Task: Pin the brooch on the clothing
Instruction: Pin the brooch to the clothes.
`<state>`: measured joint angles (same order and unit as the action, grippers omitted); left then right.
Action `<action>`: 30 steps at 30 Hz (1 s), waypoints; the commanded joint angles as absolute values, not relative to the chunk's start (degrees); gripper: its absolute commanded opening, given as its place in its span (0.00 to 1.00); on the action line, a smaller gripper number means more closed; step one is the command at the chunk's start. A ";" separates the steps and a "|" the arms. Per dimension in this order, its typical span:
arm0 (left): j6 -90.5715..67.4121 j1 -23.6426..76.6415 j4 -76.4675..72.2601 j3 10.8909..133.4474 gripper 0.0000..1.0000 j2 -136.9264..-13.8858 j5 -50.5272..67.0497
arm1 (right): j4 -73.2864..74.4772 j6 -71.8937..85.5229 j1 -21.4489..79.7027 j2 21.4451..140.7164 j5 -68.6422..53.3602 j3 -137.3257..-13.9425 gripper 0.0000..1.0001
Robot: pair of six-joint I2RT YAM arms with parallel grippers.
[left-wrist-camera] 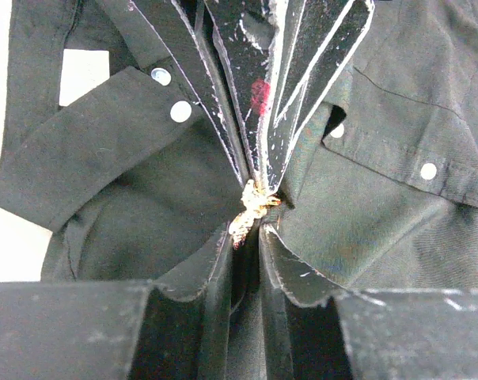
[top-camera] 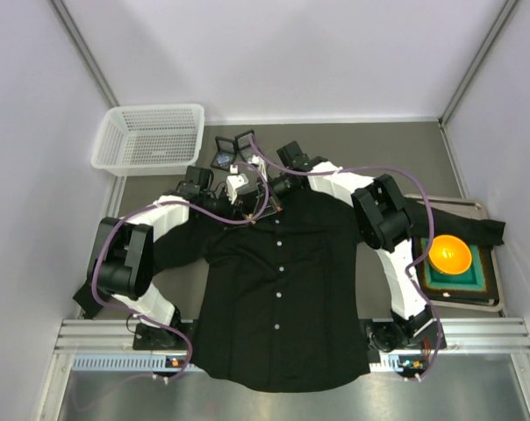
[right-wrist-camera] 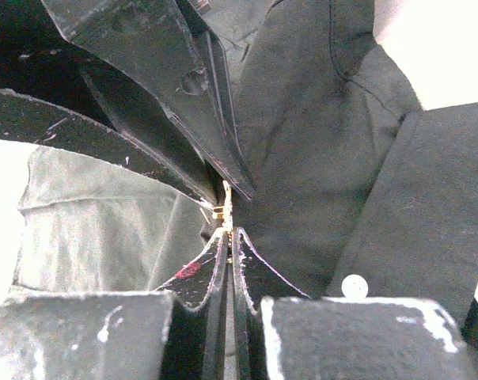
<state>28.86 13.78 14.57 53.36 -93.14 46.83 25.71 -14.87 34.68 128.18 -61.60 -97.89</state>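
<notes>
The clothing [top-camera: 278, 298], a black button-up shirt with white buttons, lies flat on the table with its collar at the far side. Both grippers meet tip to tip over the chest just below the collar. A small gold brooch [left-wrist-camera: 253, 204] is pinched between them, close above the fabric [left-wrist-camera: 144, 222]. My left gripper [left-wrist-camera: 245, 226] is nearly closed on the brooch's lower end, and the right gripper [left-wrist-camera: 259, 180] comes at it from the opposite side. In the right wrist view my right gripper [right-wrist-camera: 231, 231] is shut on the brooch [right-wrist-camera: 225, 207], with the left gripper [right-wrist-camera: 223, 190] closing in from above.
A white plastic basket [top-camera: 151, 138] stands at the back left. Small black square frames [top-camera: 232, 149] lie behind the collar. At the right an orange bowl [top-camera: 449, 254] sits on a green mat in a tray [top-camera: 484, 294]. The shirt's right sleeve [top-camera: 476, 230] drapes over that tray.
</notes>
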 commanded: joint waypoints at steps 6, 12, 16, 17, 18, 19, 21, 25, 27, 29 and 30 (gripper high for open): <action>29.18 13.36 13.27 54.67 0.33 -93.43 48.78 | 20.30 -12.31 35.07 123.49 -65.04 -97.03 0.00; 28.39 12.48 12.83 54.67 0.22 -94.30 50.27 | 20.04 -12.22 34.98 123.22 -66.00 -96.68 0.00; 27.08 11.25 12.74 55.54 0.06 -95.01 52.55 | 19.86 -12.39 34.89 123.13 -66.88 -96.68 0.00; 26.90 11.08 13.01 55.72 0.03 -95.27 52.99 | 19.86 -12.39 34.89 123.13 -66.97 -96.77 0.00; 26.89 10.99 13.27 55.98 0.00 -95.36 53.35 | 19.86 -12.31 34.81 123.22 -67.06 -96.85 0.00; 26.81 10.90 13.53 56.25 0.00 -95.36 53.35 | 19.86 -12.22 34.80 123.14 -66.97 -96.94 0.00; 26.11 10.81 13.71 56.42 0.00 -95.45 54.23 | 19.86 -11.69 34.89 122.87 -66.45 -97.29 0.05; 23.21 10.29 13.10 56.51 0.00 -95.54 55.63 | 19.78 -11.34 34.72 121.56 -64.43 -96.94 0.27; 21.98 9.85 12.83 56.60 0.00 -95.80 56.60 | 19.69 -11.34 34.19 121.12 -64.42 -96.33 0.41; 21.36 9.23 12.92 56.69 0.00 -96.06 56.78 | 19.78 -11.60 33.58 120.24 -64.51 -95.46 0.46; 21.01 8.88 12.83 56.69 0.00 -96.24 57.65 | 19.69 -11.69 33.40 119.97 -64.77 -95.10 0.50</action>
